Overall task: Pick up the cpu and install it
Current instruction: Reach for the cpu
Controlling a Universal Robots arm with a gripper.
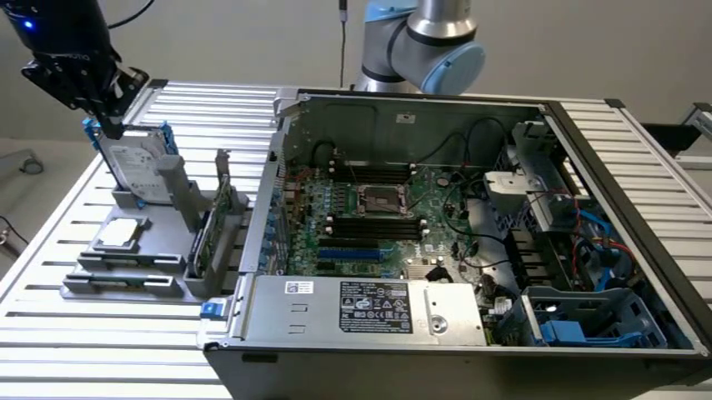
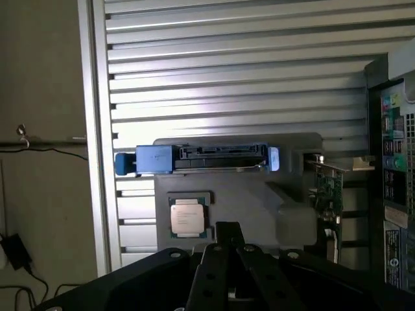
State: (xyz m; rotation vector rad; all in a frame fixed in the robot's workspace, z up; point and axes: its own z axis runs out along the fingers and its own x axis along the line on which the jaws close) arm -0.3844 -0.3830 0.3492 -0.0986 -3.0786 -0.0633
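Well, I had the claw (image 1: 112, 125) closed, empty, over the hard drive (image 1: 136, 171); the cpu (image 1: 120, 234) lay just nearer.

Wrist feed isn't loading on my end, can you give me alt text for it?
The shut, empty gripper hangs over a grey holder on the slatted table, close to the cpu lying flat on it. Beyond the cpu a hard drive with blue brackets stands on edge, and the computer case is alongside.
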